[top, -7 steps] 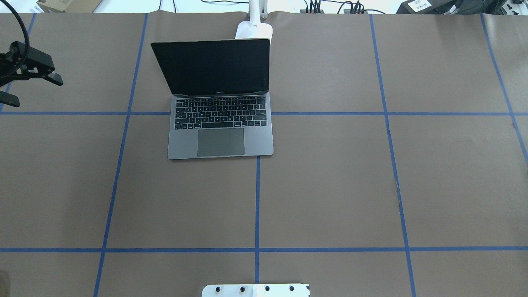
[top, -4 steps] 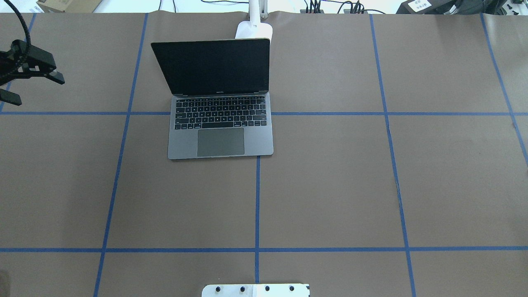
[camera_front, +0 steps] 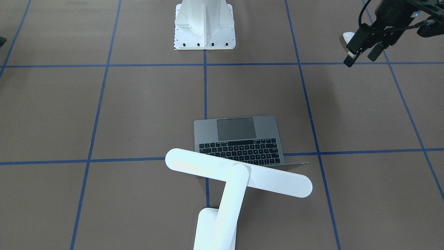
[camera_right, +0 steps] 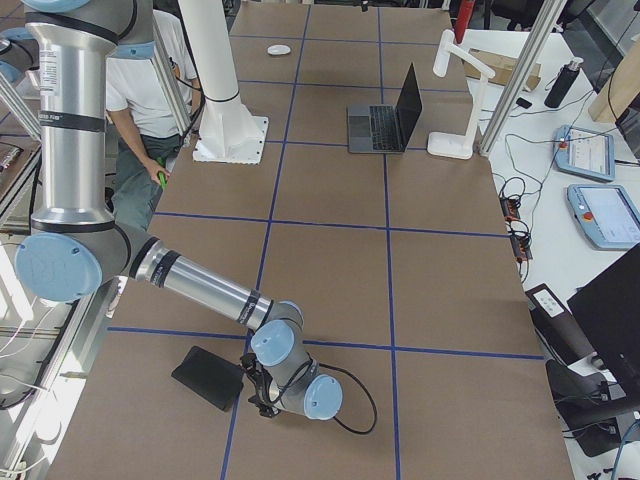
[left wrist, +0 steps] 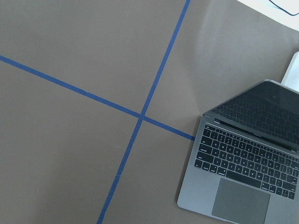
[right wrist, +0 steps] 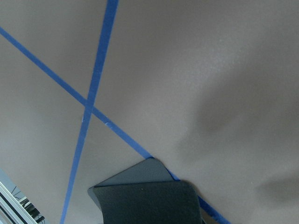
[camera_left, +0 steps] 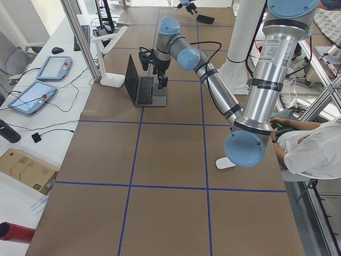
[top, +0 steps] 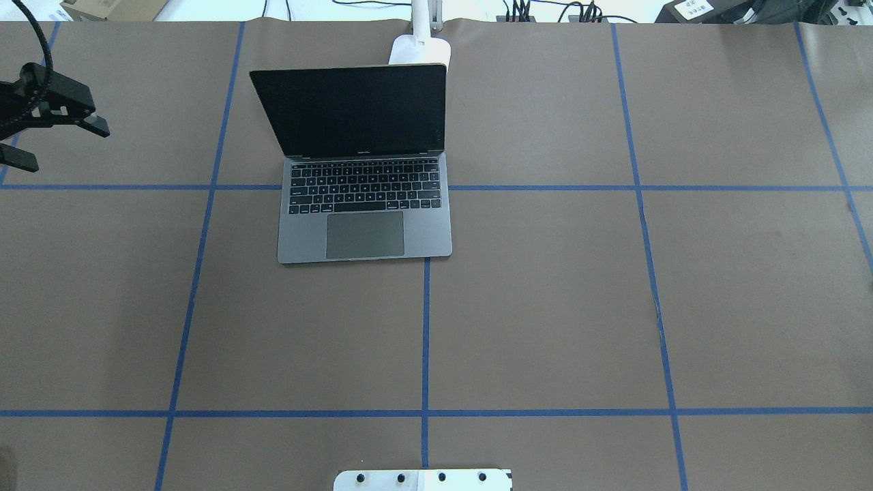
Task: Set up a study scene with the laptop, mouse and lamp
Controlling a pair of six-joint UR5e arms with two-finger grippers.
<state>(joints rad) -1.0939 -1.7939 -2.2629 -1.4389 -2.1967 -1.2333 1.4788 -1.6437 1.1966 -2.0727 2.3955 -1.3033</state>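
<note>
Though laptop and lamp are set together, mouse is left well apart; left gripper fingers are held spread and empty, right gripper fingers cannot be judged.

A brown paper worktop is crossed by blue tape lines. A white bolted mount stands on it, well apart from the left fingers. A black rectangular object lies flat at the worktop's other end, far from those fingers.

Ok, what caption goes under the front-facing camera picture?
White lamp and open grey laptop on the table, left end effector open at the corner.
</note>
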